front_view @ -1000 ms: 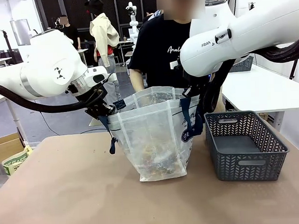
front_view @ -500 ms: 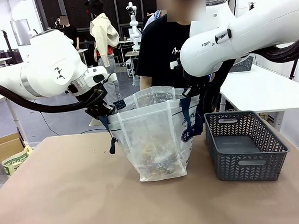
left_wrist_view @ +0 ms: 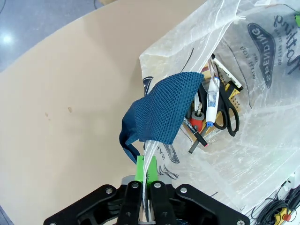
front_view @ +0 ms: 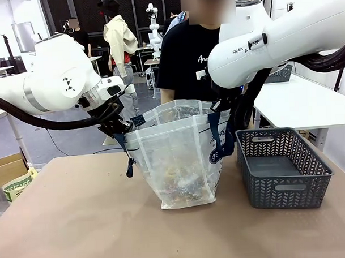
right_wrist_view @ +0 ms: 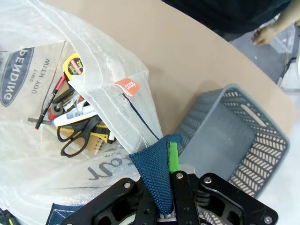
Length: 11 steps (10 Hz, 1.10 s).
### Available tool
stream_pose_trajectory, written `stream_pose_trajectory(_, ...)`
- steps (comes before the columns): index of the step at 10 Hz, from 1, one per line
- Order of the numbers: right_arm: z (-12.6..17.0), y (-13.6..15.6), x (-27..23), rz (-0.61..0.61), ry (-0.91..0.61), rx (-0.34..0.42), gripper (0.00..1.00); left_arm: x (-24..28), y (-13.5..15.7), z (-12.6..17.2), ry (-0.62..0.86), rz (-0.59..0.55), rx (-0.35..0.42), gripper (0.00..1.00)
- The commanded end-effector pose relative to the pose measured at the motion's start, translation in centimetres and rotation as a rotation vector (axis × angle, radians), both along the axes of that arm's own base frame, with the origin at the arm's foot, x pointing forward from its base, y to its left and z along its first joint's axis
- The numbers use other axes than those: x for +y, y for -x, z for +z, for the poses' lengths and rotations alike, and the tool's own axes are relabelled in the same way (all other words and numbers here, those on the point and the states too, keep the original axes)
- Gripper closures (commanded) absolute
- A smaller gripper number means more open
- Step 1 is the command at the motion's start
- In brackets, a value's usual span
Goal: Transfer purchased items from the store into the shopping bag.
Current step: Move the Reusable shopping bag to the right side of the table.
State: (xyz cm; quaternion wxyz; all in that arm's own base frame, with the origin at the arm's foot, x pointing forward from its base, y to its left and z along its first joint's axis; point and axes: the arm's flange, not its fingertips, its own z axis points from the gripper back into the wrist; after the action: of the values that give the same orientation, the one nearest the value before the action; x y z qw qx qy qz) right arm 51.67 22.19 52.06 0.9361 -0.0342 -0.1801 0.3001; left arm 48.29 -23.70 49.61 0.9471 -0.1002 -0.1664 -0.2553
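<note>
Bag [front_view: 176,157] stands mid-worktop [front_view: 79,223], items [front_view: 183,182] at its bottom. Left end effector [left_wrist_view: 146,164] clenched on rim by strap; right end effector [right_wrist_view: 167,173] clenched on opposite strap. Risk: thin plastic slips, mouth collapses.

**Readable text, not a lot of it**

The shopping bag [right_wrist_view: 28,28] has dark print on its plastic. The right wrist view gives "PENDING" over "WITH YOU", with the first letter cut off at the picture edge. The left wrist view shows the whole word, "SPENDING", at an angle. I can't make out the big script beside it. The right arm [front_view: 260,44] says "FRA". The person's black shirt [front_view: 187,60] starts "Ana". The bag's orange tag [right_wrist_view: 125,86] has white print that's too small to read.
</note>
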Motion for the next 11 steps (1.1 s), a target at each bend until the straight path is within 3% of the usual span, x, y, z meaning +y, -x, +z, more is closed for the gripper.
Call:
stream_pose_trajectory(1,0.18,-0.09,-0.06,-0.001,-0.002,-0.005,1.0,0.25,-0.12,0.06,0.0,0.004,-0.005,1.0)
stream_pose_trajectory(11,0.18,-0.09,-0.06,-0.001,-0.002,-0.005,1.0,0.25,-0.12,0.06,0.0,0.004,-0.005,1.0)
